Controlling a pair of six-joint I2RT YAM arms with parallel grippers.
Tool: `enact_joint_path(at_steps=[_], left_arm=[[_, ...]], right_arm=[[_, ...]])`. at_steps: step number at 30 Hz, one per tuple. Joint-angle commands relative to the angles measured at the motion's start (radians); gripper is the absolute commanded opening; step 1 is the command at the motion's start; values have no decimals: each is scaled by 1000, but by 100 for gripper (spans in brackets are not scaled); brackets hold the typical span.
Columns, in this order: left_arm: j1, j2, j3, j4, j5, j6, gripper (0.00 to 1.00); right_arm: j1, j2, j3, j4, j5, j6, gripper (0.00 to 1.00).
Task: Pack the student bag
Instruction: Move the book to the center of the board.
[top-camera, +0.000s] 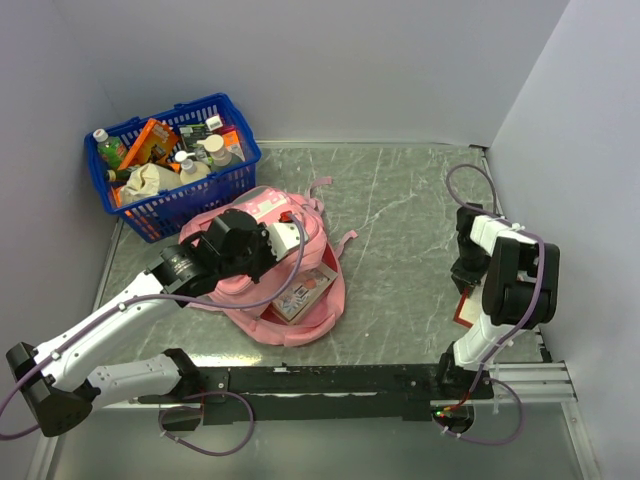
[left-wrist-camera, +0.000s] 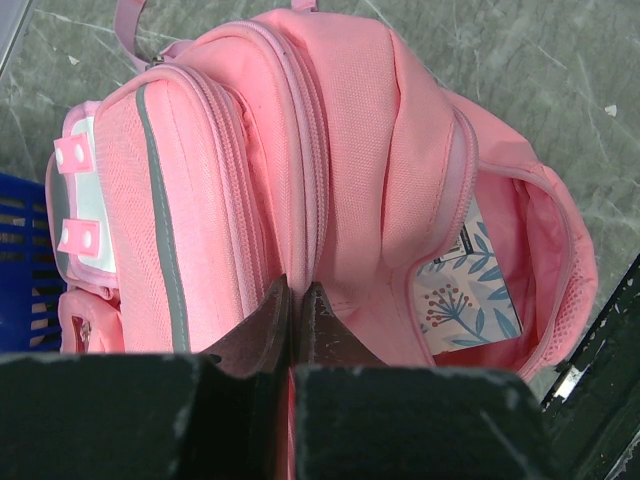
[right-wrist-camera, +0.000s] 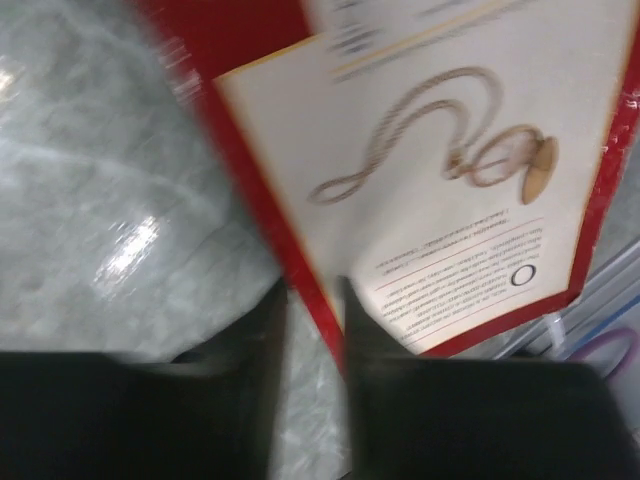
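The student bag (top-camera: 262, 208) (left-wrist-camera: 350, 150), pink with a grey stripe, lies left of the table's middle with its main compartment gaping. A floral-covered book (top-camera: 303, 290) (left-wrist-camera: 465, 290) rests inside. My left gripper (top-camera: 283, 240) (left-wrist-camera: 295, 290) is shut on a fold of the bag's pink fabric beside the zip. At the right edge a red-bordered book (top-camera: 463, 312) (right-wrist-camera: 450, 150) with a rope drawing lies flat. My right gripper (top-camera: 466, 288) (right-wrist-camera: 312, 290) straddles that book's red edge, jaws narrowed, with a gap of table showing beside the left finger; the view is blurred.
A blue plastic basket (top-camera: 150, 210) (left-wrist-camera: 25, 260) with several bottles and packets stands at the back left, close to the bag. Pale walls close in the table on the left, back and right. A black rail (top-camera: 330, 378) runs along the near edge.
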Motion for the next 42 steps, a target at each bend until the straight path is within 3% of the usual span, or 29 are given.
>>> enact_joint_path(at_steps=[1,2,9,17,23,27,28,30,32,34,35,39,42], left_arm=[[-6,-27,86,117,26,-2,2],[-6,-27,85,119,26,-2,3],[-6,-26,92,125,23,-3,3],[-4,-29,88,126,12,0,4],[-4,-32,72,140,12,1,4],[-4,-35,74,139,9,8,4],[-6,-35,74,137,4,8,4],[-6,-35,77,133,6,8,4],[-6,-33,82,134,7,8,4],[-6,-32,80,136,9,8,4],[-6,-32,77,137,9,8,4],[-4,-27,77,136,16,5,4],[-6,-20,85,128,19,3,4]], right_arm=[[-7,15,-24,97,-230,-42,5],[-7,12,-36,104,-257,-44,0],[57,3,-62,172,-406,-36,0],[213,-69,55,108,-438,-25,0],[341,-76,177,103,-554,-50,0],[399,-43,238,85,-565,-13,0],[407,-28,270,53,-450,5,0],[395,-45,267,-18,-348,57,31],[346,-80,197,-8,-344,88,72],[234,-166,75,35,-367,93,85],[193,-195,35,78,-418,78,100],[2,-316,-94,89,-427,-5,100],[-56,-367,-163,86,-403,-25,100]])
